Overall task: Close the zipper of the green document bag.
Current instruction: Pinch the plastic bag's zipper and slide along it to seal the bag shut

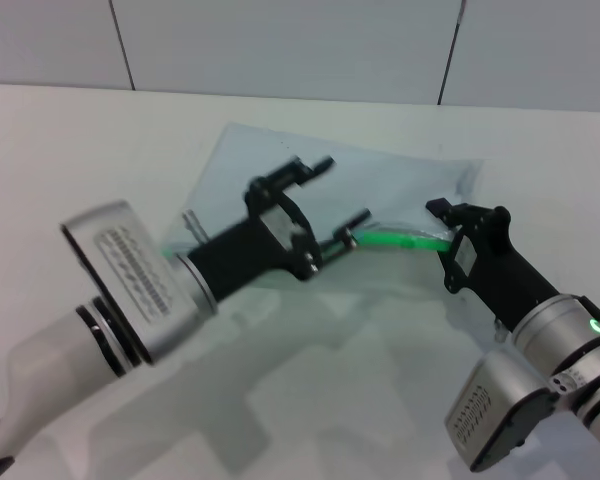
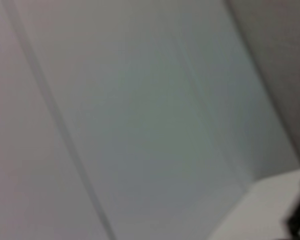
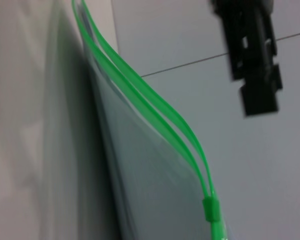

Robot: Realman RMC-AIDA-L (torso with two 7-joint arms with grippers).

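Right wrist view shows the zipper (image 3: pixel 155 107) mostly gaping, slider tab (image 3: pixel 211 209) low in frame. Centre of the head view, the green document bag (image 1: pixel 380 190) hangs between left gripper (image 1: pixel 345 205), fingers spread and holding nothing I can see, and right gripper (image 1: pixel 442 222), grip unclear.

Looks like a lab or test room: bare white counter (image 1: pixel 310 400), plain pale panelled wall (image 1: pixel 280 40) with dark seams behind.

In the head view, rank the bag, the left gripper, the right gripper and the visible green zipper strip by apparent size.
1. bag: largest.
2-3. left gripper and right gripper: black heads look about alike; not ranked.
4. zipper: smallest, a thin strip between the grippers.
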